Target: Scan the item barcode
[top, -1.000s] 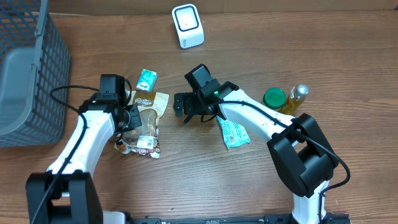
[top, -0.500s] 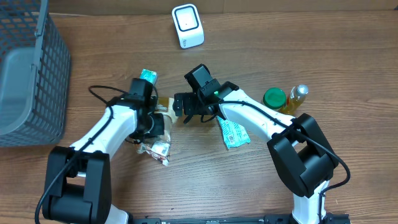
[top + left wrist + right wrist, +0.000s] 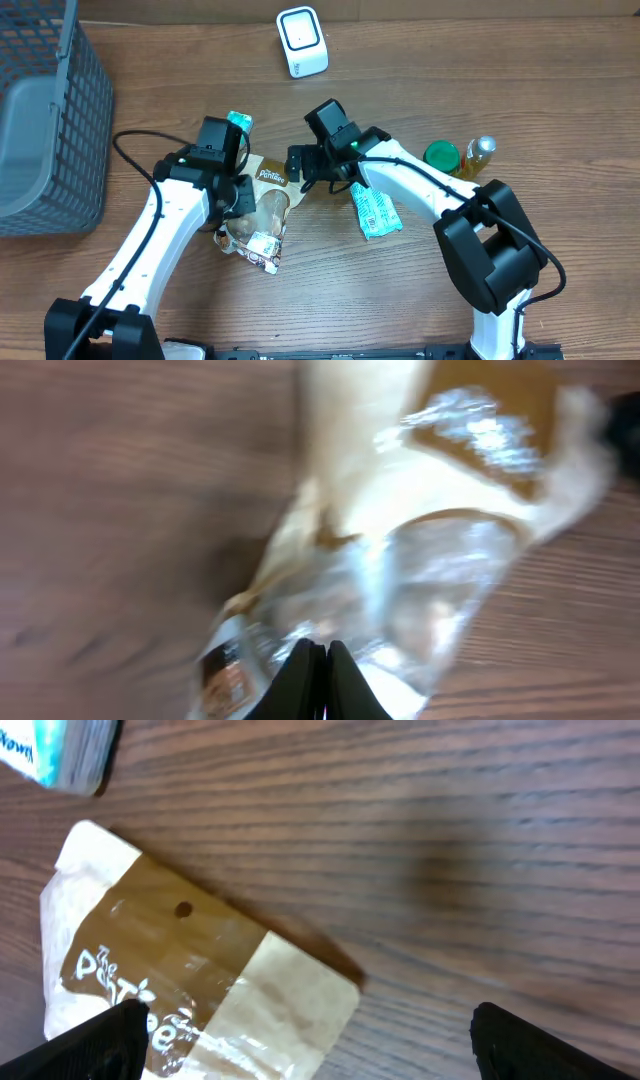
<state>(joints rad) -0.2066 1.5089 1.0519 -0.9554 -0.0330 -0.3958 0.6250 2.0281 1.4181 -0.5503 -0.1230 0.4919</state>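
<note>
Lying below the shut, empty left claw (image 3: 315,678), the snack bag (image 3: 264,200) is seen mid-frame; the right claw (image 3: 298,165) is spread apart.

Evenly and brightly lit from above in the overhead view, sharp from edge to edge of the desk (image 3: 330,300), with soft, short shadows hugging whatever stands on it and white glints on the clear window of the snack bag (image 3: 258,205). Badly smeared in the left wrist view, with wood grain drawn into streaks, the bag's outline melted, and glare flaring on crinkled plastic near the top. Warm-toned in the right wrist view: crisp on the grain, a pale sheen across the bag's glossy brown band, a thin dark shadow along its right edge, a darker patch on the wood toward the upper right.
</note>
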